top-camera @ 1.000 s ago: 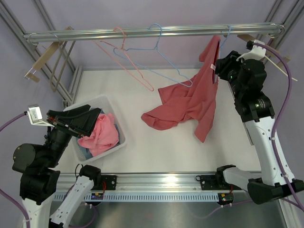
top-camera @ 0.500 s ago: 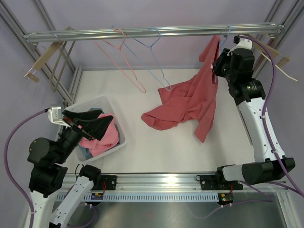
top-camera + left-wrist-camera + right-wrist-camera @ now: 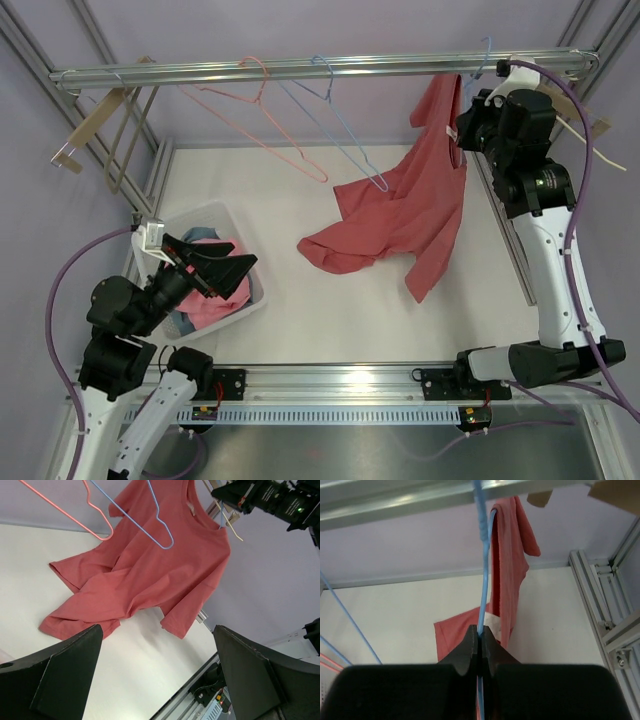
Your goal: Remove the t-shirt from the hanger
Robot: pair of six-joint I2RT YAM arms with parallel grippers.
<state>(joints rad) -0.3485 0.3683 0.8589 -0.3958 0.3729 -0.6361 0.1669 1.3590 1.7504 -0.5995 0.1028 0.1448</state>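
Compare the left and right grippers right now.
Left gripper: fingers wide open, holding nothing. Right gripper: fingers shut on the wire of the shirt's hanger. The left gripper sits high, over the bin. The right gripper is up at the rail, beside the shirt. Both have black fingers.

pale lilac walls (image 3: 400,30); white tabletop (image 3: 330,320), evenly lit; aluminium frame (image 3: 330,374) (extruded profile) carrying one overhead rail (image 3: 200,72).

Bright, even overhead light. Faint soft shadow beneath t-shirt (image 3: 400,215) on white table (image 3: 300,320). Glare spots on near metal rail (image 3: 330,378). Close-up right gripper (image 3: 479,631) dark, soft-focus.
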